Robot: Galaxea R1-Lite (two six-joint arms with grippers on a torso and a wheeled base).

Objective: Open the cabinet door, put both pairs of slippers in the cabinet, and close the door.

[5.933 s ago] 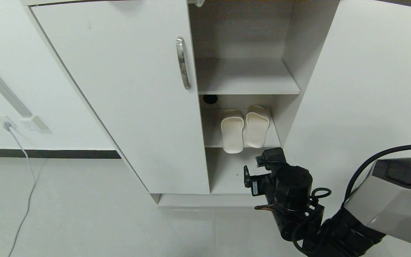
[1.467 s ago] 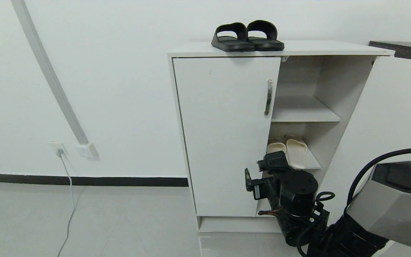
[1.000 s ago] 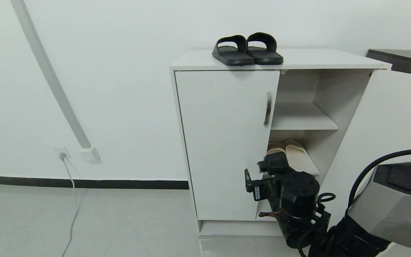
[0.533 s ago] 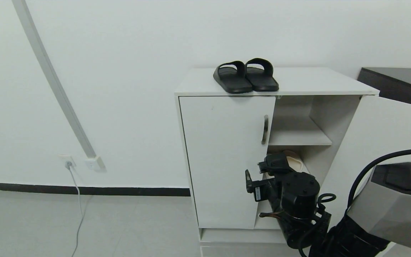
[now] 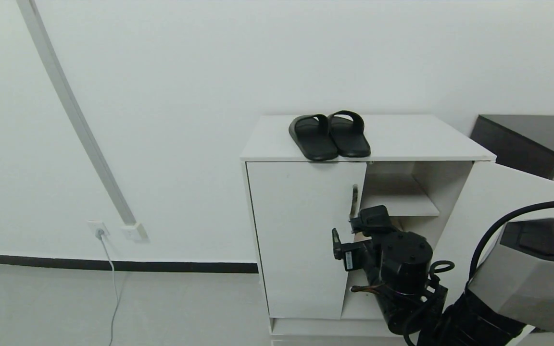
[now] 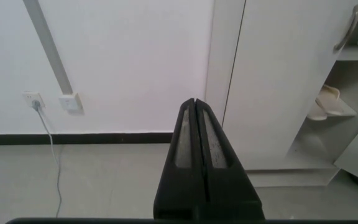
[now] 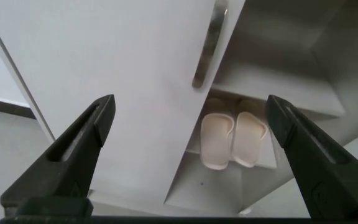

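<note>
Right gripper (image 7: pixel 190 99) is wide open and holds nothing. It hangs before the cabinet (image 5: pixel 402 139), facing the handle (image 7: pixel 209 43) of the left door (image 5: pixel 306 235), which is closed. Left gripper (image 6: pixel 195 109) is fully closed with nothing between its fingers, apart from the cabinet. Black slippers (image 5: pixel 330 136) lie side by side on the cabinet top, at its front edge. Cream slippers (image 7: pixel 232 138) lie inside on the middle shelf (image 6: pixel 348 112), near its front edge. Right door (image 5: pixel 488 211) is open.

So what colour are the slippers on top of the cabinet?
Black slippers, clearest in the head view.
</note>
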